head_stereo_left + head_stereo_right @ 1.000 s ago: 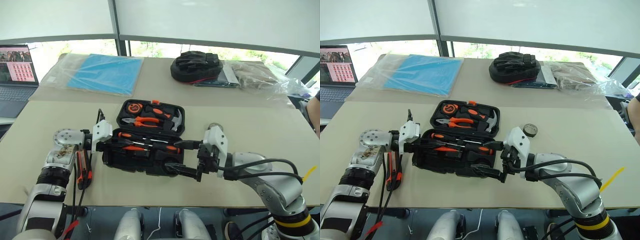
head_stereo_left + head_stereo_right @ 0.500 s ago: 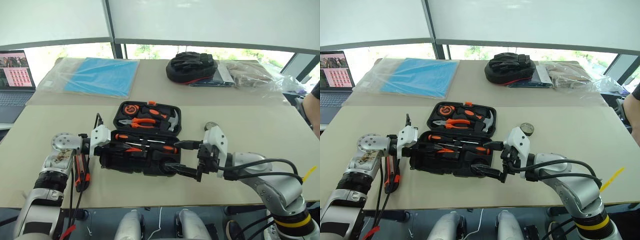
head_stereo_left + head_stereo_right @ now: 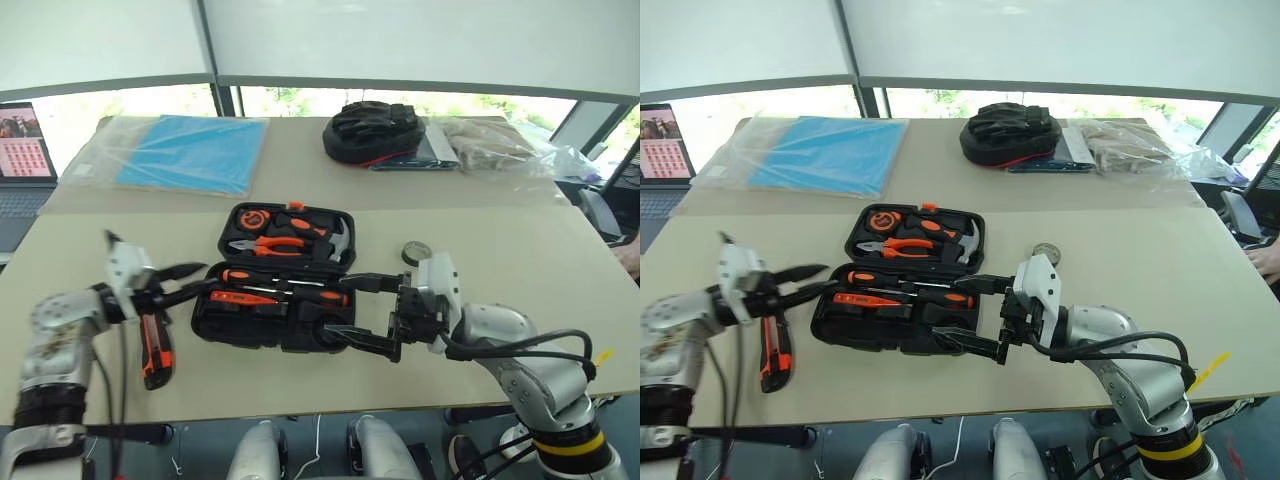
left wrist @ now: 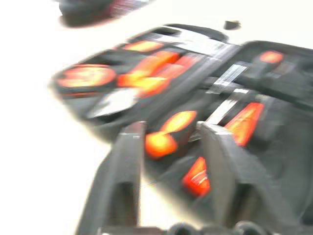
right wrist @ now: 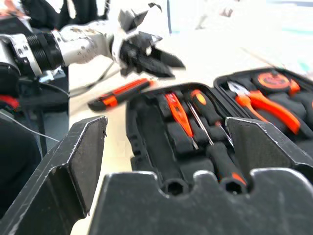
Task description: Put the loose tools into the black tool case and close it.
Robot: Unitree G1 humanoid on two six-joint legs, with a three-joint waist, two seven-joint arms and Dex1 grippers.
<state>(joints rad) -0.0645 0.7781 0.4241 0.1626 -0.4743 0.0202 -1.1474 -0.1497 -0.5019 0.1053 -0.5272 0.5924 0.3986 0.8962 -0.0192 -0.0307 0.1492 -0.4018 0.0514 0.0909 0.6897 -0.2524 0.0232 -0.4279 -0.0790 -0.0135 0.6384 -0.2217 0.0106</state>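
**Left gripper off the case, fingers parting**

Left gripper [image 3: 190, 278] is now sitting just off the case's left edge, fingers spread a moderate way with nothing between them. A second ago it was pressed in over the case's left end among the screwdriver handles; it is pulling back toward the robot's left. Its wrist view is looking between the two fingers [image 4: 222, 166] at the open case, motion-blurred.

Right gripper [image 3: 352, 310] is holding the same spot as before at the case's [image 3: 275, 325] near right corner, fingers wide apart, one above the rim and one low in front, gripping nothing.

Case is lying open on the table [image 3: 500, 240]. Near half is holding two screwdrivers [image 3: 290, 296] and the orange tester [image 3: 238, 297] in their slots. Far half is carrying pliers [image 3: 275, 243], hammer [image 3: 335, 240] and tape measure [image 3: 247, 217].

Knife [image 3: 153, 345] is still lying loose on the table left of the case, below the left gripper. Tape roll [image 3: 414, 252] is sitting loose right of the case, behind the right gripper.

The whole view is shifted since earlier, so the camera has moved; the objects are staying put.
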